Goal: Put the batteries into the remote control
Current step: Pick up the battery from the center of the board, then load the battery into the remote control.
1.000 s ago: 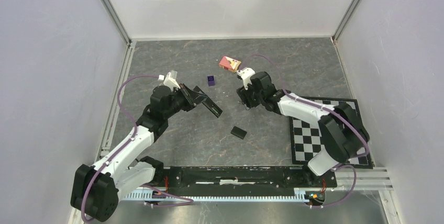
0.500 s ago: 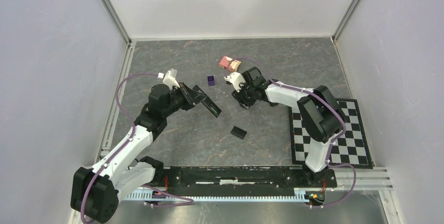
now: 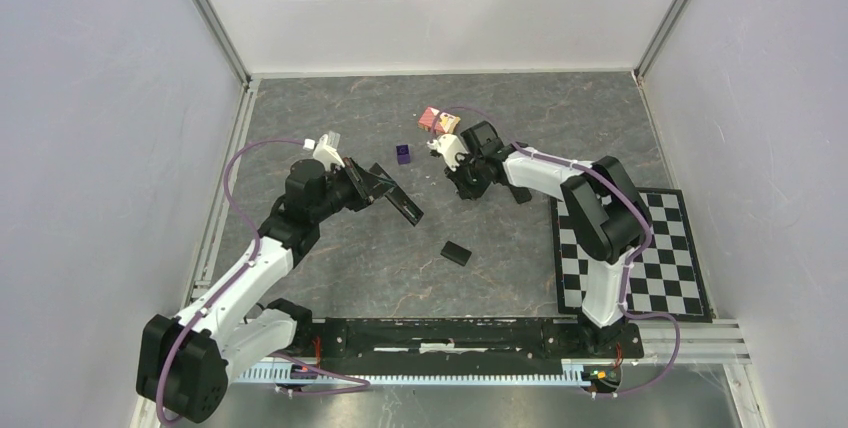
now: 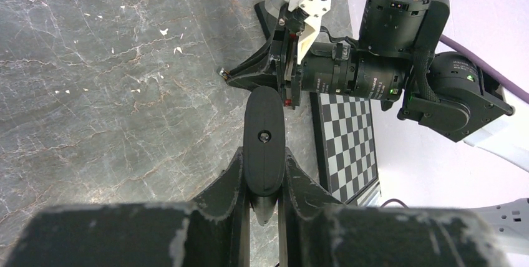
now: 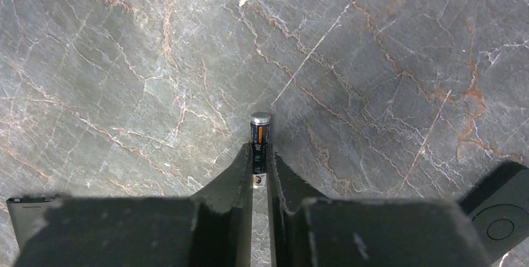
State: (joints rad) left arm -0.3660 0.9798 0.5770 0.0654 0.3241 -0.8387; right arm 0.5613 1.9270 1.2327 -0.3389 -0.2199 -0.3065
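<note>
My left gripper [image 3: 372, 184] is shut on the remote control [image 3: 405, 206], a slim black bar held above the table and pointing toward the centre. In the left wrist view the remote control [image 4: 264, 136] sits clamped between both fingers [image 4: 228, 183]. My right gripper [image 3: 462, 190] is down on the table at centre-right. Its wrist view shows the jaws closed on a small dark battery [image 5: 259, 135] with an orange mark, lying on the stone surface, with the gripper [image 5: 260, 166] straddling it. The battery is too small to make out in the top view.
A purple cube [image 3: 403, 155] and a red-and-white box [image 3: 438, 120] lie behind the grippers. A small black piece [image 3: 456, 253] rests on the table in front. A checkerboard mat [image 3: 640, 258] lies at the right. The right arm [image 4: 374, 73] fills the left wrist view's upper right.
The right gripper has shifted slightly left and its jaws have closed onto the battery; its elbow has swung in. The left arm with the remote control has stayed put.
</note>
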